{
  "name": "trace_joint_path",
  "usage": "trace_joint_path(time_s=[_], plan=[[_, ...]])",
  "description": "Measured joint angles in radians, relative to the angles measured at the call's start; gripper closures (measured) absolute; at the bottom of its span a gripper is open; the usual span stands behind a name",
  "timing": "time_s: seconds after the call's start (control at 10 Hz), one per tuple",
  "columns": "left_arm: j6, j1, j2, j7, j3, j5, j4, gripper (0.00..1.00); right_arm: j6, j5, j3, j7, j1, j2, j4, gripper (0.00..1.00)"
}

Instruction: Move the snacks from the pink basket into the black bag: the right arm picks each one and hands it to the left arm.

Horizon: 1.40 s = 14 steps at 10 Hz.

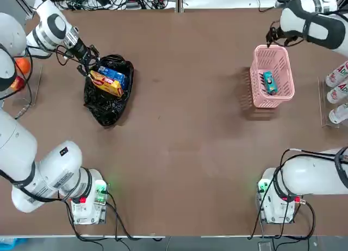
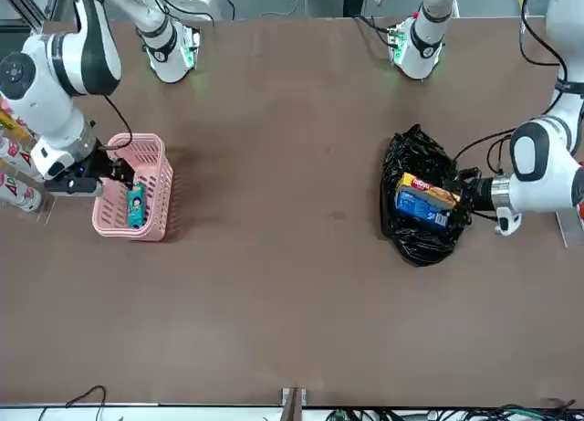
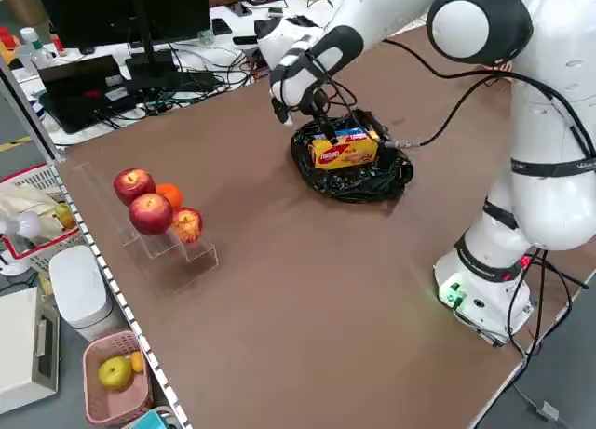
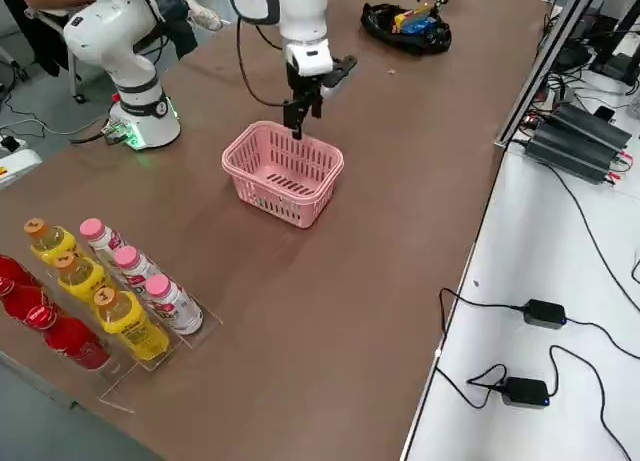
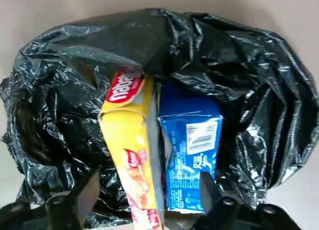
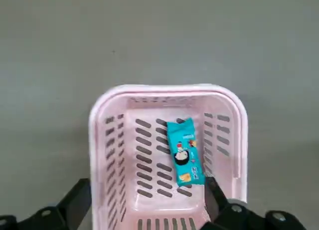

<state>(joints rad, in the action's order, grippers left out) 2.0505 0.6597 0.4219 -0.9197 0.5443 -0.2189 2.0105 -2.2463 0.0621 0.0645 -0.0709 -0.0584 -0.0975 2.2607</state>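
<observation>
Top view is showing two snacks, a yellow pack [image 1: 106, 83] and a blue pack [image 1: 113, 74], lying in the black bag [image 1: 106, 106]. One teal snack [image 1: 269, 82] is lying in the pink basket [image 1: 283, 93]. The left claw [image 1: 85, 61] is gaping beside the bag, and the right claw [image 6: 148, 200] is hanging wide above the basket.

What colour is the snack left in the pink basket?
Teal snack; clearest in the right wrist view.

Little can be read. The yellow pack [image 5: 130, 160] in the black bag [image 5: 249, 75] carries a red patch with white letters, too distorted to spell out; the blue pack [image 5: 192, 150] beside it shows a white barcode label. The white bottles [image 1: 338, 90] at the worktop's edge bear red lettering starting "AD".
</observation>
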Motion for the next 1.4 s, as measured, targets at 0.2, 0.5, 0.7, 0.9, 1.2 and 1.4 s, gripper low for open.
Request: trace_joint_path(time_s=[0.2,0.5,0.7,0.9,1.2,1.4], plan=[[0.000,-0.004,-0.005,-0.049,0.038,0.000,-0.054,0.01,-0.071,0.000,-0.001,0.000,0.010,-0.002,0.048,0.00],[-0.023,-0.018,-0.077,-0.103,0.107,0.098,-0.114,0.00,-0.200,0.000,-0.001,0.000,0.015,-0.002,0.143,0.00],[-0.033,-0.020,-0.125,-0.106,0.148,0.216,-0.115,0.00,-0.234,0.000,-0.002,0.004,0.015,-0.002,0.161,0.00],[-0.062,-0.023,-0.172,-0.101,0.186,0.308,-0.123,0.00,-0.266,0.000,-0.003,0.008,0.015,0.000,0.170,0.00],[-0.187,-0.071,-0.202,-0.048,0.179,0.317,-0.232,0.00,-0.310,0.059,-0.003,0.014,0.016,0.036,0.181,0.00],[-0.285,-0.180,-0.217,0.106,0.054,0.299,-0.325,0.00,-0.349,0.088,-0.003,0.014,0.025,0.073,0.185,0.00]])
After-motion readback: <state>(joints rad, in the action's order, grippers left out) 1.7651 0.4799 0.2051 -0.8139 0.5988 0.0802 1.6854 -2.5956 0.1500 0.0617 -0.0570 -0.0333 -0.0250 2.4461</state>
